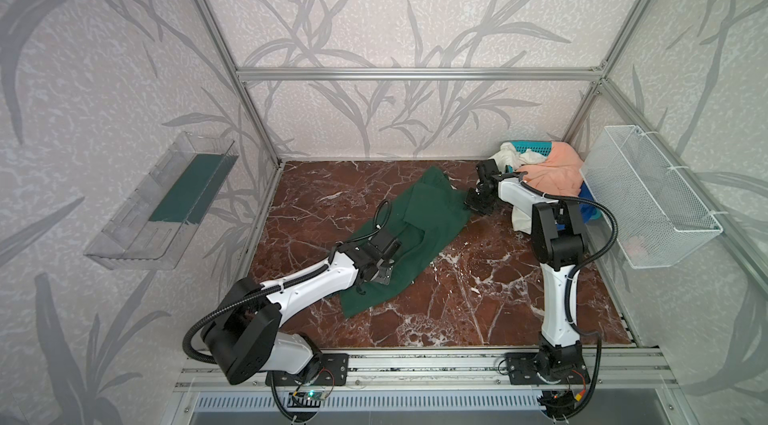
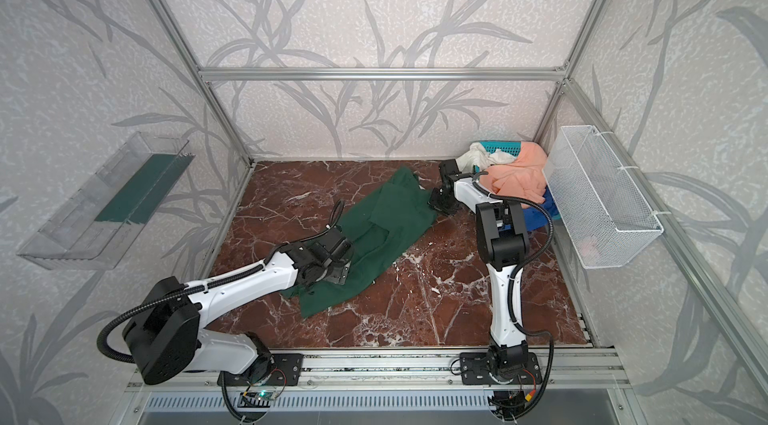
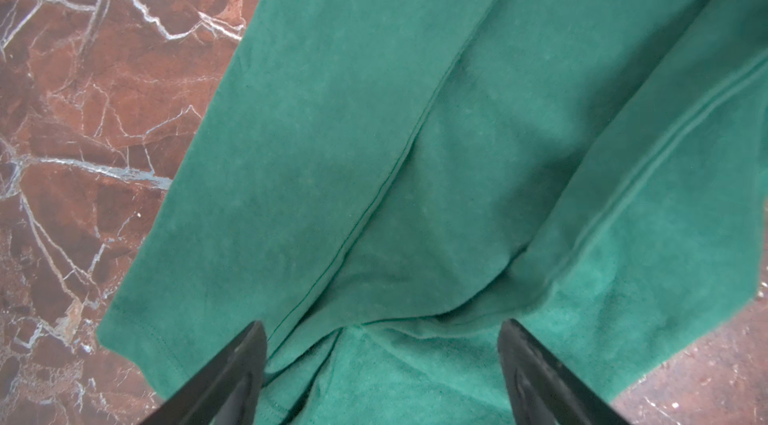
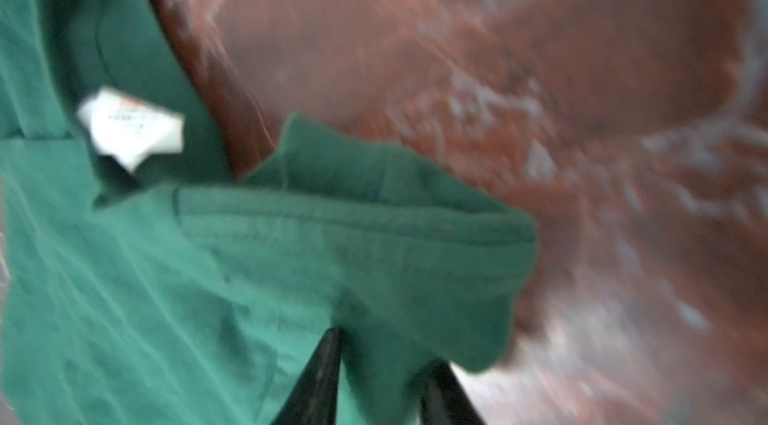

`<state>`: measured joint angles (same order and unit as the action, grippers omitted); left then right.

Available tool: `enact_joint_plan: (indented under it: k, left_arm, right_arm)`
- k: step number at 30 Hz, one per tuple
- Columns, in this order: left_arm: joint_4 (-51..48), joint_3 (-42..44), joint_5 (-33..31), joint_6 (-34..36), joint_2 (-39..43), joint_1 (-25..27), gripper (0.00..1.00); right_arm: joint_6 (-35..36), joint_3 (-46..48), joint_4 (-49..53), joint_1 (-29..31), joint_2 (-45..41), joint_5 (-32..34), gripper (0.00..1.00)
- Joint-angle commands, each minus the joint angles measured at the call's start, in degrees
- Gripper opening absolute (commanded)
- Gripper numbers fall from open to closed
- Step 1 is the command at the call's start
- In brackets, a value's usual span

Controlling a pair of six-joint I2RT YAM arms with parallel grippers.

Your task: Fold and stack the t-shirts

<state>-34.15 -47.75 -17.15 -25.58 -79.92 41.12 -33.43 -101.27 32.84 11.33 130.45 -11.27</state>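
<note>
Right gripper point(image 4: 384, 354) pinches a thin fold of the green shirt point(image 1: 432, 215), left gripper point(image 3: 382, 377) gapes empty; I fear any tug slips it.

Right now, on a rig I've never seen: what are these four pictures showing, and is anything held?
The robot's left arm and right arm stand at the front of a marble table. Two pictures look down from above; the others come from a camera on each wrist. A green t-shirt lies crumpled across the middle. The left fingers hang open over it, holding nothing. The right fingers pinch its edge. A peach shirt, a white shirt and a blue shirt sit heaped over a teal basket, back right.
</note>
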Motion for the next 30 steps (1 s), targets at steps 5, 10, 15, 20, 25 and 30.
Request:
enact_joint_plan:
  k: [5, 10, 15, 20, 25, 30]
  left_arm:
    - [0.5, 0.2, 3.7, 1.3, -1.8, 0.5, 0.88]
    - [1.1, 0.7, 6.6, 2.0, -0.2, 2.7, 0.87]
    - [5.4, 3.2, 10.7, 4.7, 1.8, 5.6, 0.85]
    - [8.5, 4.2, 15.4, 8.5, 1.8, 8.5, 0.82]
    - [7.6, 2.7, 15.6, 10.6, 0.0, 9.2, 0.78]
    - [8.5, 2.9, 16.8, 9.4, -3.3, 9.4, 0.72]
  right_arm:
    - [3.5, -20.6, 5.4, -0.8, 13.3, -4.2, 0.12]
    - [6.5, -42.0, 18.9, -0.5, 21.5, -5.7, 0.75]
    - [7.3, -36.6, 17.1, 0.1, 14.8, -9.5, 0.96]
    - [5.2, -13.3, 5.2, 0.0, -2.1, -12.3, 0.99]
    - [-1.5, 15.6, -7.1, -1.1, -22.1, -12.6, 0.99]
    - [-3.6, 34.5, -9.1, -1.5, -37.9, -11.5, 0.99]
